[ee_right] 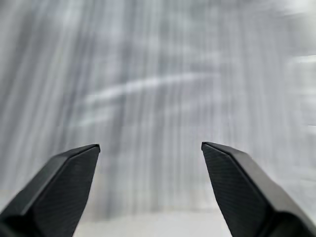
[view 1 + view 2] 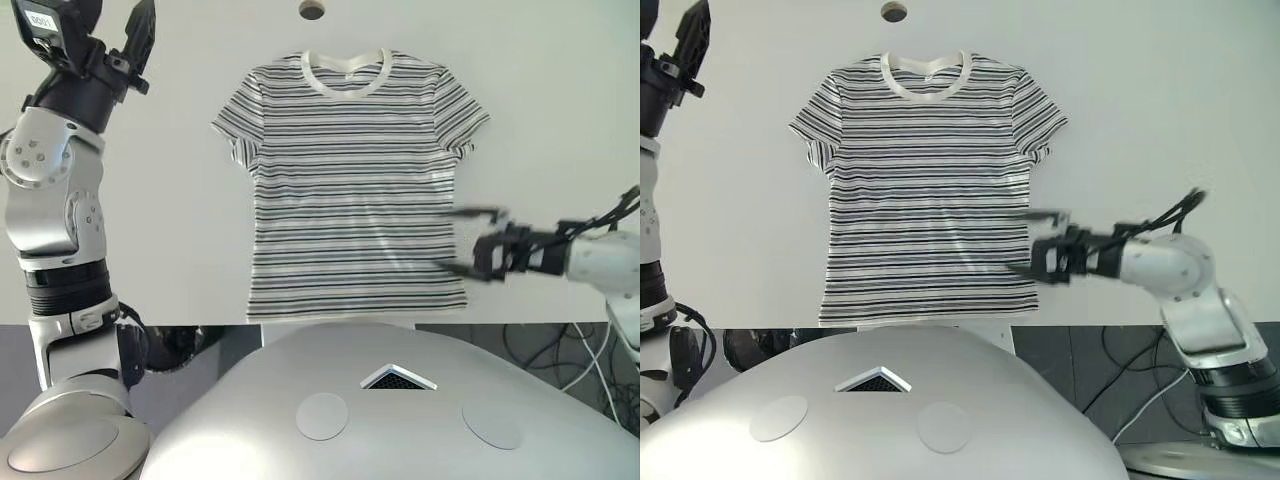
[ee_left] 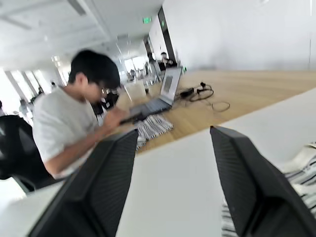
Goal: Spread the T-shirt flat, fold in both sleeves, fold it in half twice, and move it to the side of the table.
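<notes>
The left gripper [image 3: 174,129] is held level at the table's far left, fingers wide apart, its top cut off in the head views. The white, dark-striped short-sleeved T-shirt [image 2: 352,180] lies flat mid-table on the smooth white table [image 2: 560,120]. The right gripper [image 2: 456,240] reaches in slanting down, wide open, over the shirt's lower right edge, where the stripes blur.

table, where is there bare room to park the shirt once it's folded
Bare table lies right of the shirt, past its sleeve and beyond the right gripper. A narrower strip lies between its other sleeve and the left gripper. It is crowded by the left gripper.
</notes>
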Available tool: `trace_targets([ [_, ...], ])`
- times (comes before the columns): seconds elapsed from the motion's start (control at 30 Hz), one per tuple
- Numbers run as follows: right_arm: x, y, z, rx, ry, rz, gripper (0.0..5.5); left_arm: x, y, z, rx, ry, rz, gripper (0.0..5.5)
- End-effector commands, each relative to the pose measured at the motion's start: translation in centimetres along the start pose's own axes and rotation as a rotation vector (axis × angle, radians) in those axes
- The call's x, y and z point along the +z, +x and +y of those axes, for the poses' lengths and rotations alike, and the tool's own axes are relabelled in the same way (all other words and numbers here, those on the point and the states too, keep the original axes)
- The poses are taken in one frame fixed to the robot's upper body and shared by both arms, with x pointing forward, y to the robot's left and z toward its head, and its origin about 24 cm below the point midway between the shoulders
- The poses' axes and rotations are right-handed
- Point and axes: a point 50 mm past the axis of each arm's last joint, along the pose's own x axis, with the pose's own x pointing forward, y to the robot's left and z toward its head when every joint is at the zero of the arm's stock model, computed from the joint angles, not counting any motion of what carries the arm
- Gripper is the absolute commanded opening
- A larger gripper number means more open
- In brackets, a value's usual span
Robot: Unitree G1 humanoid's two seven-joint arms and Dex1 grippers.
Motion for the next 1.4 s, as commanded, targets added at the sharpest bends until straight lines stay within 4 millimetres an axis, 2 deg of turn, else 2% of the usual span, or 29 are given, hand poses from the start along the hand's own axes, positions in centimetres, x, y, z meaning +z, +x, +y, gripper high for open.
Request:
trace_targets([
  [0.03, 4.0, -2.5, -5.9, -0.499, 0.038, -0.322, 3.86, -4.1, 0.0, -0.3, -0.016, -0.194, 0.224, 2.7],
  [0.13, 5.4, -5.1, -8.3, -0.71, 0.154, -0.521, 3.86, -6.5, -0.2, -1.3, -0.047, -0.34, 0.372, 2.7],
  [0.2, 5.2, -6.8, -9.6, -0.818, 0.234, -0.585, 3.86, -8.1, -0.1, -1.3, -0.013, -0.441, 0.454, 2.7],
  [0.27, 4.7, -7.6, -10.3, -0.874, 0.279, -0.587, 3.86, -9.4, 0.0, -1.2, 0.023, -0.524, 0.51, 2.7],
  [0.37, 3.8, -7.3, -10.0, -0.889, 0.309, -0.548, 3.86, -10.4, 0.4, -1.3, 0.042, -0.547, 0.557, 2.7],
  [0.57, 3.0, -6.3, -9.3, -0.887, 0.341, -0.518, 3.86, -10.8, 0.7, -3.0, -0.078, -0.426, 0.575, 2.7],
  [0.73, 2.6, -5.9, -9.1, -0.885, 0.352, -0.494, 3.86, -11.0, 0.3, -3.7, -0.124, -0.442, 0.583, 2.7],
  [1.13, 2.1, -5.3, -8.4, -0.879, 0.349, -0.452, 3.86, -11.4, 0.5, -3.9, -0.112, -0.517, 0.618, 2.7],
  [1.4, 2.1, -4.9, -8.1, -0.868, 0.343, -0.443, 3.89, -11.7, 0.8, -4.7, -0.159, -0.552, 0.647, 1.29],
])
